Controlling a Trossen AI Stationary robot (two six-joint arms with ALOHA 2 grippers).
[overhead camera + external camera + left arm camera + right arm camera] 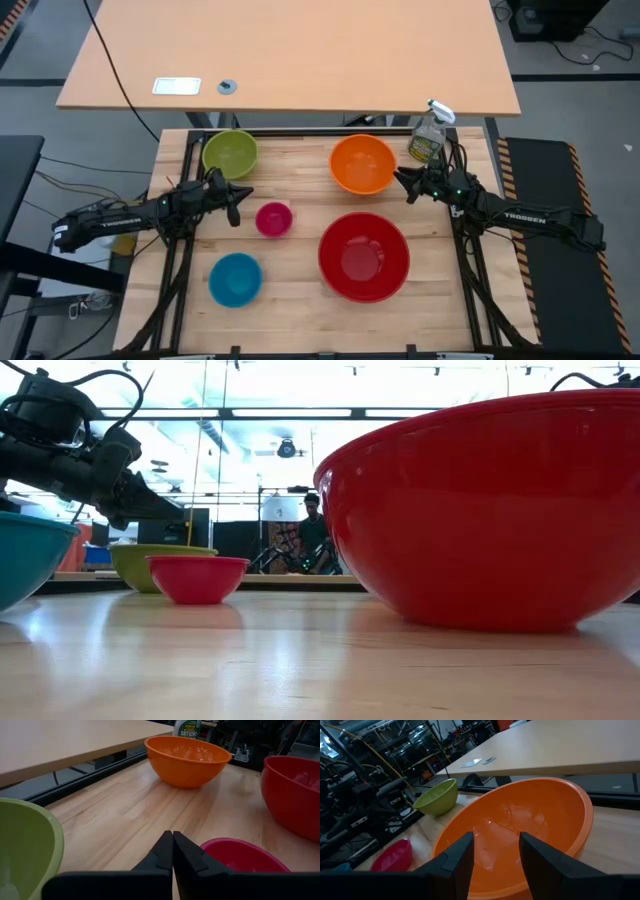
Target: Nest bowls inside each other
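Observation:
Five bowls rest on their bases on the wooden table, all apart: red [364, 256] at the near right, orange [362, 163] at the far right, lime green [230, 153] at the far left, blue [236, 278] at the near left, and small pink [274, 219] in the middle. My left gripper [238, 192] is shut and hovers between the green and pink bowls; in its wrist view the pink bowl [242, 855] lies just beyond the fingertips [172, 834]. My right gripper [496, 836] stands open at the orange bowl's [530, 820] right rim and holds nothing.
A clear spray bottle [430, 135] stands at the far right corner, behind my right arm. A larger tan desk [290, 55] lies beyond the far edge. Bare wood [290, 320] shows along the near edge between the blue and red bowls. A person [313, 535] is far off in the room.

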